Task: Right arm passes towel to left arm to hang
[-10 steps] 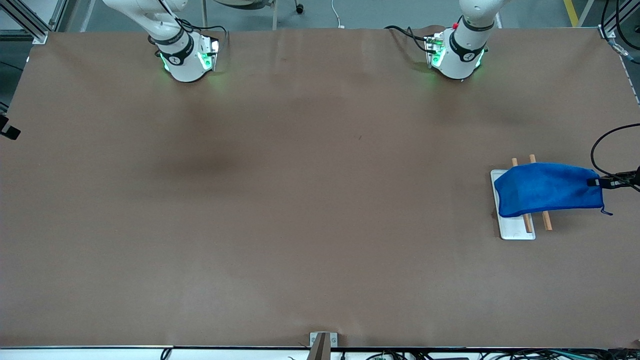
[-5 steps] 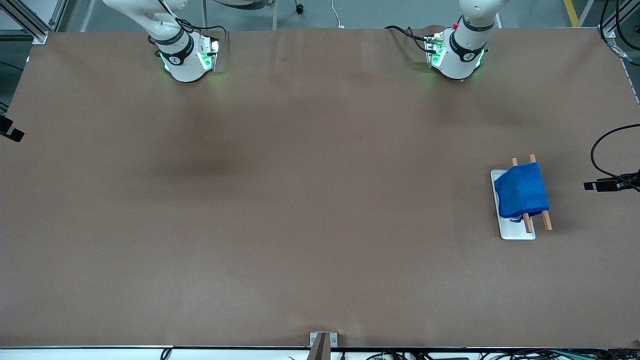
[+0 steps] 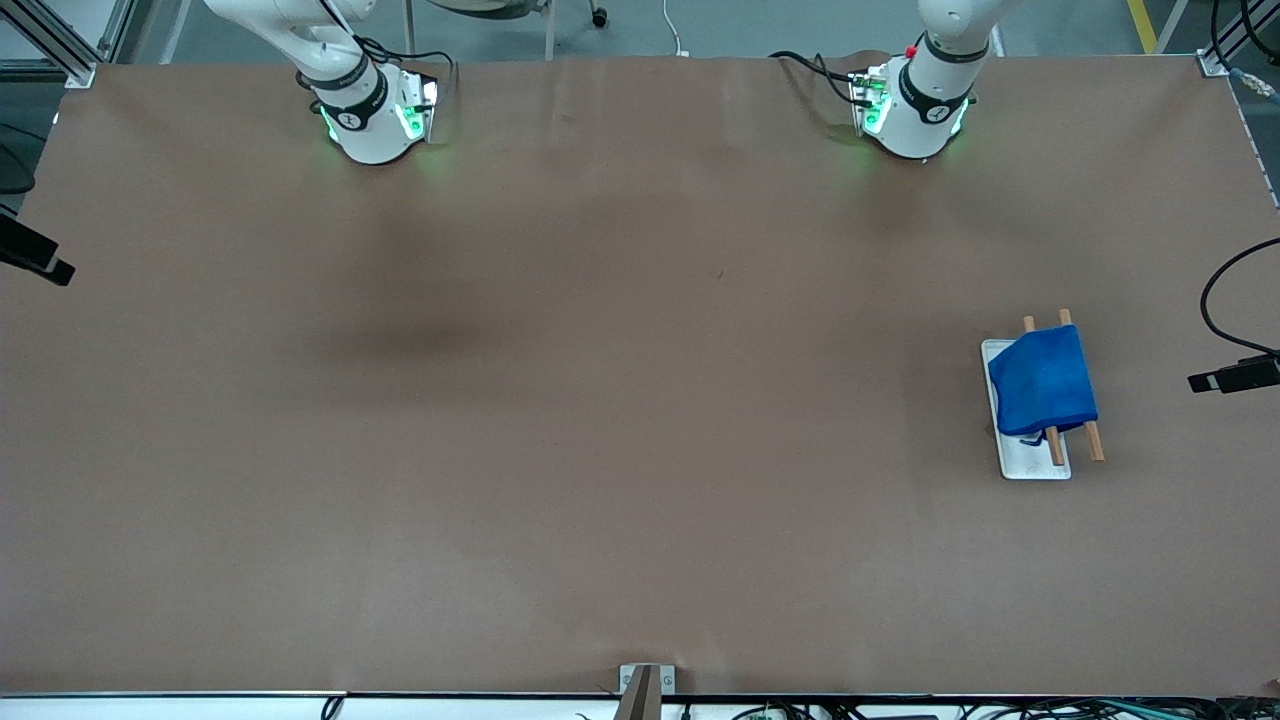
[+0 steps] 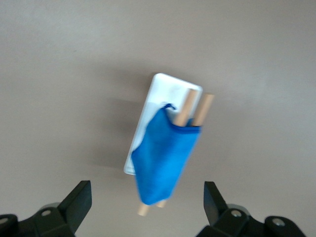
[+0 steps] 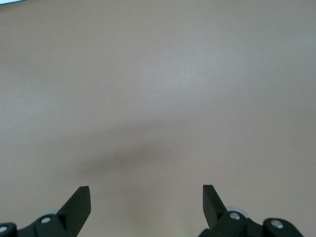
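The left gripper [image 4: 147,197] has drawn away from the royal-blue cloth towel [image 3: 1042,379], fingers spread and empty. The towel drapes over two wooden rods [image 3: 1093,438] (on a white base [image 3: 1030,462]). The right gripper [image 5: 146,197], likewise spread wide, hovers over bare brown table [image 3: 600,400].

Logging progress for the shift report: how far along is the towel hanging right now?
Hanging looks done: the royal-blue cloth towel is draped over the two wooden rods on the white rectangular base. Nothing is in hand: the left hand is open above the rack, and the right hand is open over bare brown table. Nothing visible remains to do.
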You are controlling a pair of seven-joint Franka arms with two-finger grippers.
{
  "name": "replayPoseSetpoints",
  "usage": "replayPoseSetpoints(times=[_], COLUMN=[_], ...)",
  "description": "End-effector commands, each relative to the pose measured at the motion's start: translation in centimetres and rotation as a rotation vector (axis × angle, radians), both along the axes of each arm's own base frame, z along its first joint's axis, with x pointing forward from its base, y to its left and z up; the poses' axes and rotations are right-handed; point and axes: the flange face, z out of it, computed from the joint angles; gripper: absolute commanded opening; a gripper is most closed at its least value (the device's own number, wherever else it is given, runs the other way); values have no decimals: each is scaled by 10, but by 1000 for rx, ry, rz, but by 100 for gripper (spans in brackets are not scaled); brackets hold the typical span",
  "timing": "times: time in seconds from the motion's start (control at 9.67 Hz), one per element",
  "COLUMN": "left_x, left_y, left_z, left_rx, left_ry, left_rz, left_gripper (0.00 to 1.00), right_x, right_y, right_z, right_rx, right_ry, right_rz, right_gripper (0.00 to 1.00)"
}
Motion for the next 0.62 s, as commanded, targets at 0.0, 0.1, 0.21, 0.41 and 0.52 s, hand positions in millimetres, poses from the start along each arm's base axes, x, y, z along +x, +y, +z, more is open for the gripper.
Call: replayPoseSetpoints(times=[0.0,0.1,0.21,0.41,0.52], left_x=[-1,-2,-5,-12,-17], left_y=[-49,-72,-93,-136,-147], left_z=[18,37,54,89,104], left_rx=[21,28,35,55,67], left_ry=[15,3,-6,-44,-59], left_rz=[-28,-32,-49,-78,-95], left_gripper=[100,100,100,100,100], right_x=[-3,-4,-5,-5,-4], right_y=[-7,-17,-18,-17,-18], right_z=[3,2,1,1,0], right_rx=[-15,-12,-11,-11,-11], right_ry=[-7,-5,-2,-2,0], right_rz=[-21,-39,-40,-39,-40], right_gripper=[100,100,100,100,100])
